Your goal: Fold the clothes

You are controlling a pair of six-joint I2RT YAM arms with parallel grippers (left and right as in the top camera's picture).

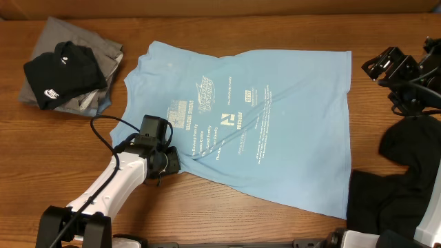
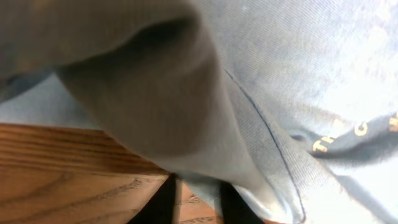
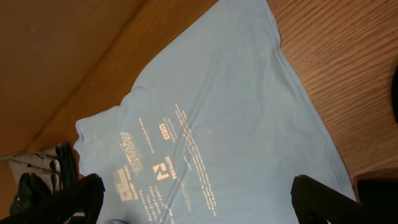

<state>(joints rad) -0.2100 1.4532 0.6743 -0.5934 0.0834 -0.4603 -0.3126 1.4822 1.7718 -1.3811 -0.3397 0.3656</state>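
Observation:
The large light blue T-shirt lies spread flat across the middle of the table, its pale printed text facing up. It also shows in the right wrist view. My left gripper is at the shirt's lower left edge. In the left wrist view its black fingers are closing on a fold of the blue cloth, which drapes over the camera. My right gripper hovers off the shirt's upper right corner. Its fingers are wide open and empty.
A pile of folded clothes sits at the back left: a black T-shirt with a white logo on grey ones. More black clothes lie heaped at the front right. The left arm's cable loops beside the shirt.

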